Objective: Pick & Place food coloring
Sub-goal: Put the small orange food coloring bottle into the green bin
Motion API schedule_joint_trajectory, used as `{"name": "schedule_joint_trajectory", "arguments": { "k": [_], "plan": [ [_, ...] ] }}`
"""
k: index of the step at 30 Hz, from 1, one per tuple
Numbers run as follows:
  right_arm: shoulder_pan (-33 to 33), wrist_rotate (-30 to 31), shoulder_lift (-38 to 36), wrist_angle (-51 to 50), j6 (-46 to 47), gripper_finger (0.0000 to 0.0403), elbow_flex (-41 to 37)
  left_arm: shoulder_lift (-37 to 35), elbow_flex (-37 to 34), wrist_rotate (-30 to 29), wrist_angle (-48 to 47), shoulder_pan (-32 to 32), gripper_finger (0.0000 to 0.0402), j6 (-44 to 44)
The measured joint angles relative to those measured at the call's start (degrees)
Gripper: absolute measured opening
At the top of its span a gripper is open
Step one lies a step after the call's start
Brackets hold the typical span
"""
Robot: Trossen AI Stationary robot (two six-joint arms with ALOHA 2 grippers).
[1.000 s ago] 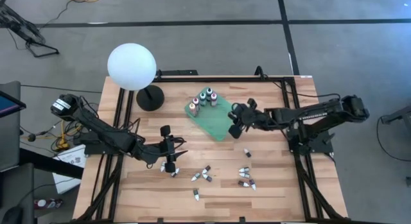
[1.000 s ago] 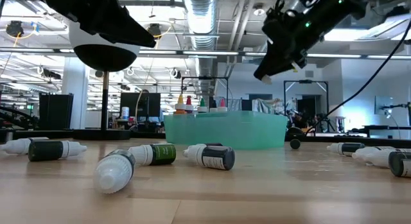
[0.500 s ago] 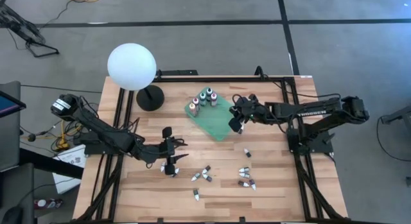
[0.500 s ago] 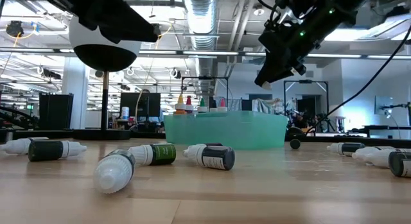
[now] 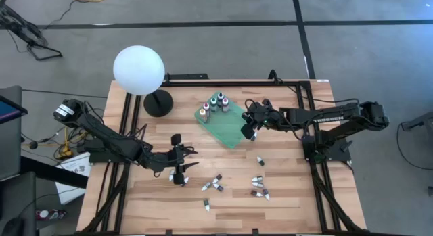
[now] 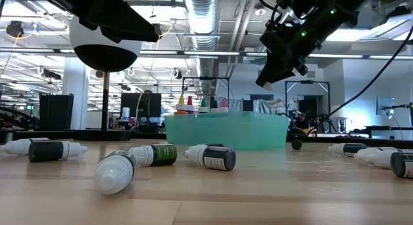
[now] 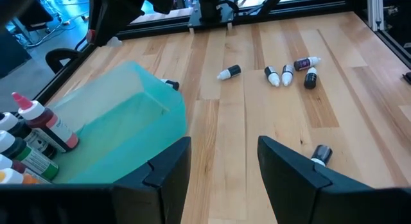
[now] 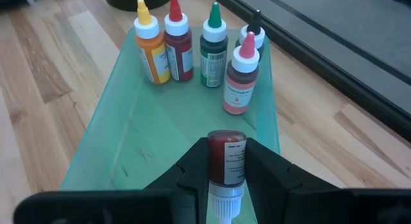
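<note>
right gripper [image 8: 226,185] jaws clamped a red bottle [image 8: 226,158] above the tray [image 8: 128,147]; released tilted, it might topple the standing bottles [image 8: 204,47].

Two dark jointed arms [image 5: 115,143], white lettering along the right arm [image 5: 325,116], angular black fingers [image 7: 168,167].

— What sort of place is this?
— A robotics lab. Exposed ceiling pipes [image 6: 205,19], strip lights, equipment racks [image 6: 55,110] far behind; a framed wooden table [image 5: 223,189] on grey concrete floor [image 5: 223,46], loose cables.
</note>
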Motion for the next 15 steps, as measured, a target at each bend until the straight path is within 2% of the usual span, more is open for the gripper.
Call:
{"name": "schedule_joint_trajectory", "arguments": {
  "k": [15],
  "plan": [
    [-0.05, -1.32, 0.00, 0.37, -0.79, 0.0078, -0.02, 0.00, 0.00, 1.09, 0.71, 0.02, 0.0174, 3.76]
  ]
}}
